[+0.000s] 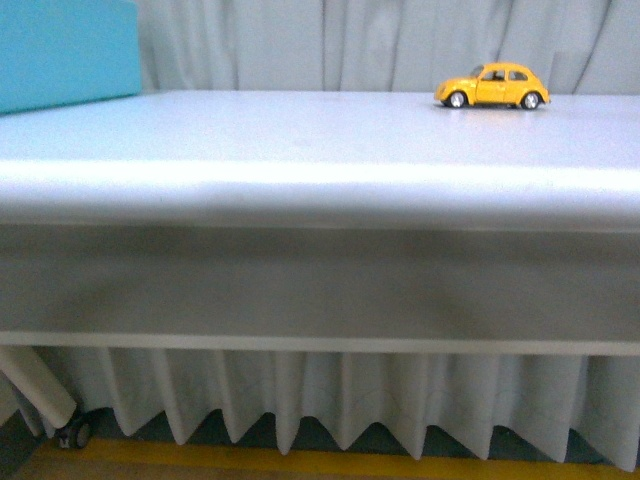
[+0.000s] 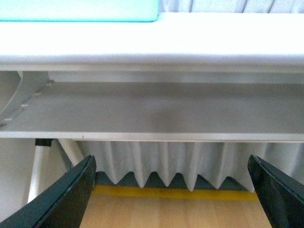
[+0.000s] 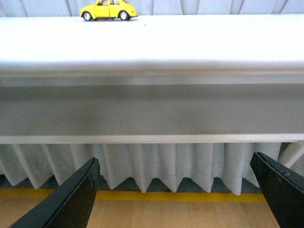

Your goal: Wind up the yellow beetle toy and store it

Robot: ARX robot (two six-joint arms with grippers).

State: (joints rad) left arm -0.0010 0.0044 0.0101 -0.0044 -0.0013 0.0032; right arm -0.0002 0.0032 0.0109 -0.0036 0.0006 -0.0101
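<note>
"Where was the tiny glossy yellow Beetle-shaped toy car [image 1: 492,86]?"
"Far back on the flat white table [image 1: 300,140], toward the right; side-on, long axis along the edge, nose leftward; left gripper [image 2: 171,161] and right gripper [image 3: 174,161] gaped wide, empty."

1 yellow beetle toy [image 1: 492,86], 2 wheels [image 1: 457,99] showing. 1 white table [image 1: 300,130]. 1 blue box [image 1: 65,50]. 2 grippers: left gripper [image 2: 171,159] & right gripper [image 3: 175,157], 2 black fingers [image 2: 66,199] ea.
</note>
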